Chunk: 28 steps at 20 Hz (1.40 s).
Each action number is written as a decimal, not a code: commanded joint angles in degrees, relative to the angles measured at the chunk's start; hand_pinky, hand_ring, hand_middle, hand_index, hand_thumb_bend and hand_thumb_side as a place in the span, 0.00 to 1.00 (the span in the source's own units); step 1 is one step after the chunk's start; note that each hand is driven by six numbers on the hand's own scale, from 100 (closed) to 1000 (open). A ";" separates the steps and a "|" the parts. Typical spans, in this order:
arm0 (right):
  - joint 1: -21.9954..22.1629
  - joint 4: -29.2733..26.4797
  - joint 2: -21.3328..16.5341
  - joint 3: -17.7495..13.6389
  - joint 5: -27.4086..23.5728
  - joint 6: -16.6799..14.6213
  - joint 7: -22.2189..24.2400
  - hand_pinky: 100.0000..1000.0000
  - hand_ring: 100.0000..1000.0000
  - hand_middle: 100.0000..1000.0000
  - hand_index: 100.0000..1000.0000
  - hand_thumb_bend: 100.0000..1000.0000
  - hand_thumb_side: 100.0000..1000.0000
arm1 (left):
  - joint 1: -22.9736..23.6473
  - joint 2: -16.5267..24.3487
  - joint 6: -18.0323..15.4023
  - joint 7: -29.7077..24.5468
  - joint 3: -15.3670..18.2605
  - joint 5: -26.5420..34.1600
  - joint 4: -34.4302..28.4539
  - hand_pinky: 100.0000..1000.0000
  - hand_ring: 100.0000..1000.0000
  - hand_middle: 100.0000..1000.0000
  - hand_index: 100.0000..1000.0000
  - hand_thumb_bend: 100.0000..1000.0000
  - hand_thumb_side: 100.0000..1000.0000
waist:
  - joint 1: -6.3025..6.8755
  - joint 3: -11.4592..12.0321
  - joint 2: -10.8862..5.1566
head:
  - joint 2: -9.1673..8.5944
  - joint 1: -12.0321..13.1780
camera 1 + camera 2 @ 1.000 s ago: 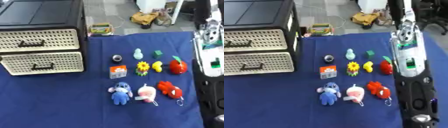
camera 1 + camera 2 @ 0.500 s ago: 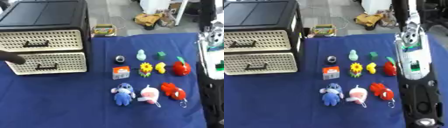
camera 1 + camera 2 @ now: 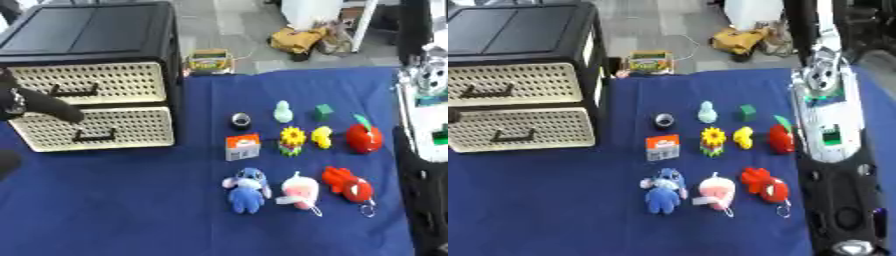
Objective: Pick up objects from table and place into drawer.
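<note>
Ahead, shut drawers [image 3: 96,109], left hand [image 3: 44,104] before them, fingers unclear, toys [image 3: 297,150] beside, right arm [image 3: 830,145] flanking.

Before me on the blue cloth stands a black cabinet [image 3: 96,37] with 2 cream perforated drawers, upper drawer [image 3: 96,82] and lower drawer [image 3: 101,129], both closed. To its right I note 3 rows of small objects: black ring [image 3: 241,120], pale green figure [image 3: 283,111], green cube [image 3: 325,111]; orange box [image 3: 242,146], yellow flower [image 3: 291,140], yellow toy [image 3: 322,136], red apple [image 3: 363,137]. Nearest me lie a blue plush [image 3: 246,188], pink plush [image 3: 299,190] and red plush [image 3: 348,183].
</note>
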 commanded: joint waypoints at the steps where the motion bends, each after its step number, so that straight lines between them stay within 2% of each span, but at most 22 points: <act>1: -0.81 -0.86 -0.49 0.11 0.16 -0.15 0.21 0.75 0.74 0.68 0.91 0.00 1.00 | -1.69 0.47 1.77 -0.47 0.20 -2.24 -0.35 0.00 0.00 0.00 0.91 0.00 1.00 | 0.16 -0.12 -1.03 | -0.80 0.04; 12: -0.86 -0.84 -0.43 0.22 0.15 -0.19 0.45 0.75 0.74 0.67 0.91 0.00 1.00 | -4.62 -1.83 11.15 3.09 -1.34 -8.92 0.72 0.00 0.00 0.00 0.92 0.00 1.00 | 0.29 -0.45 -0.93 | -1.08 0.46; 22: -1.06 -0.84 -0.53 0.11 0.06 -0.14 0.34 0.75 0.74 0.67 0.91 0.00 1.00 | -2.98 -2.13 17.93 4.32 -1.57 -5.03 5.75 0.00 0.00 0.00 0.92 0.00 1.00 | 0.15 -0.41 -0.62 | -1.06 0.24; 28: -1.16 -0.84 -0.57 0.07 0.07 -0.14 0.23 0.75 0.74 0.67 0.91 0.00 1.00 | -1.99 -2.12 18.71 2.32 -1.60 -4.68 8.31 0.00 0.00 0.00 0.91 0.00 1.00 | 0.10 -0.32 -0.48 | -1.10 0.26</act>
